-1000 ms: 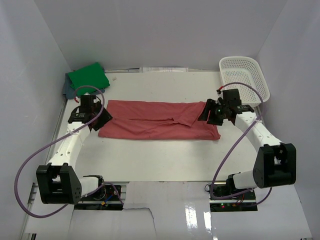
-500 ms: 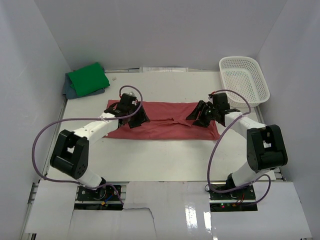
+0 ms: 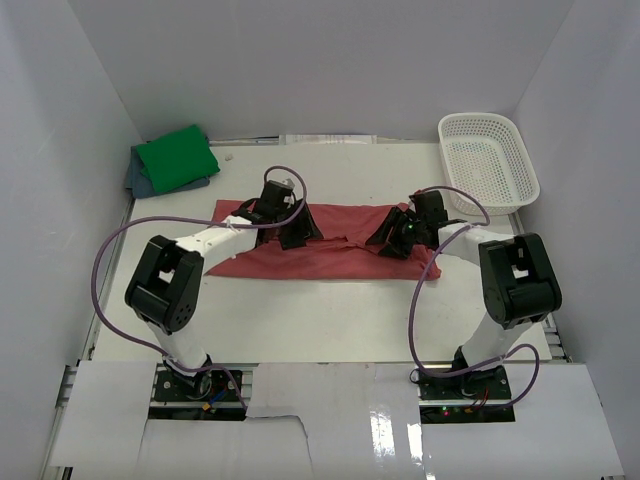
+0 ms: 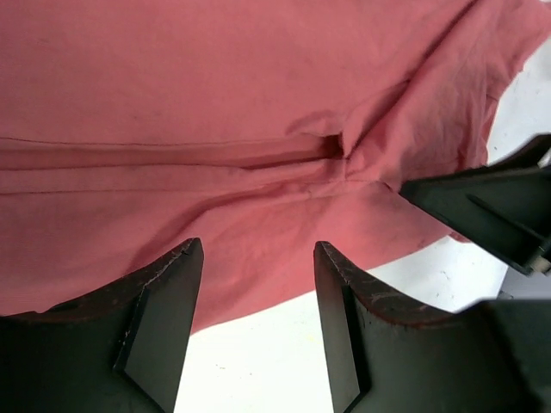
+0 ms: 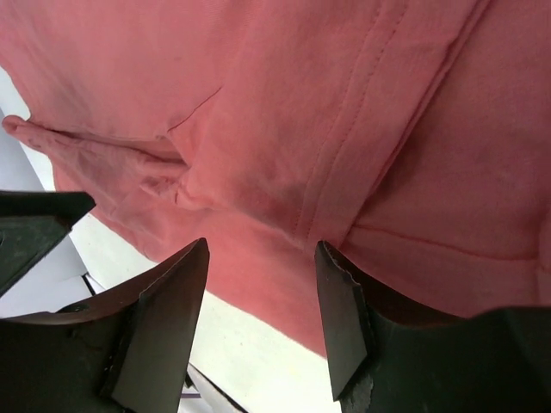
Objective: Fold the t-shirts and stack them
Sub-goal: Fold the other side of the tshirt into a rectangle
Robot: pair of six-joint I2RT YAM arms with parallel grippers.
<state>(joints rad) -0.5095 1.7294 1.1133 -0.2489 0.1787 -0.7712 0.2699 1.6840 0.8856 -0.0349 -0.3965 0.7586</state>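
Brick-red cloth, the t-shirt (image 3: 340,252) being worked on, lies as a long flattened band across the middle of the table (image 3: 330,320) in the overhead view. The left pincer (image 3: 297,232) is over its left-centre and the right pincer (image 3: 392,238) over its right-centre, near each other. A folded green t-shirt (image 3: 177,158) rests on a blue-grey t-shirt (image 3: 140,182) in the far left corner, and a white basket (image 3: 525,170) sits far right. Both are well apart from the work, so the likeliest obstruction seems to be the two arms crowding one another. From the left wrist, its jaws stand spread with nothing between them. They are just over the shirt's near hem, where bare table shows, a puckered crease lies ahead, and the other pincer intrudes at the right edge. From the right wrist, those jaws are likewise spread and empty above a stitched seam and a small gathered ridge. To fold well, I judge each pincer should bite the hem at matching depth, catch every layer, then lift and carry evenly so the pucker is not dragged into the fold.
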